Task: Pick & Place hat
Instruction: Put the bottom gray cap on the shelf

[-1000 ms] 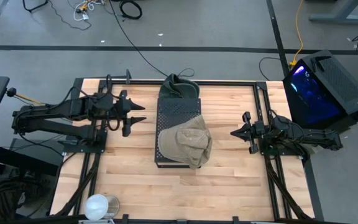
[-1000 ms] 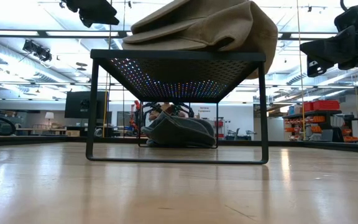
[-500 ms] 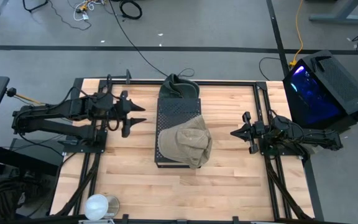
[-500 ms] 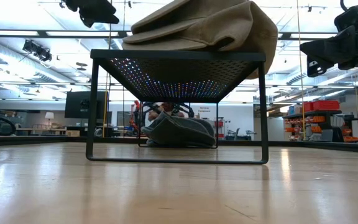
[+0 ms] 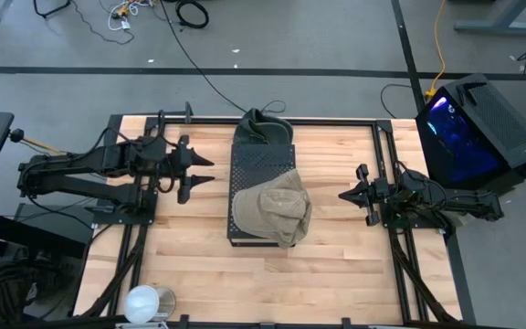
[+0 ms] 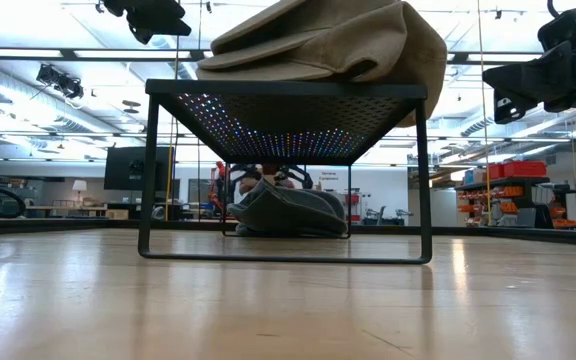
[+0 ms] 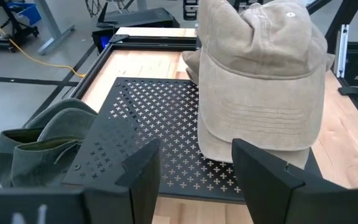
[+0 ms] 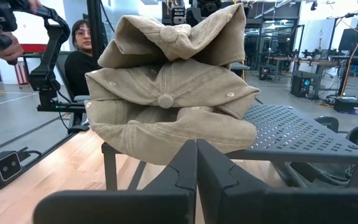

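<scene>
Left claw gapes, right claw shut, both flanking the rack-edge tan hat.

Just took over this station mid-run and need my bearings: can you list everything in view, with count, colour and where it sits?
Tan hat: at least one, crumpled into folds, khaki, on the near end of the rack, overhanging its edge.
Mesh rack: one, black perforated metal on legs, centre of the table.
Green hats: at least two, dark olive, on the table at the rack's far end.
Table: one, light wood with black frame rails.
Computer case: one, black with blue-purple glow, off the table's right edge.
Round object: one, white, near left corner; cannot tell what it is.
People: at least two, one in a dark top, beyond the table.
Left gripper: open, left of the rack.
Right gripper: shut, right of the rack.
</scene>
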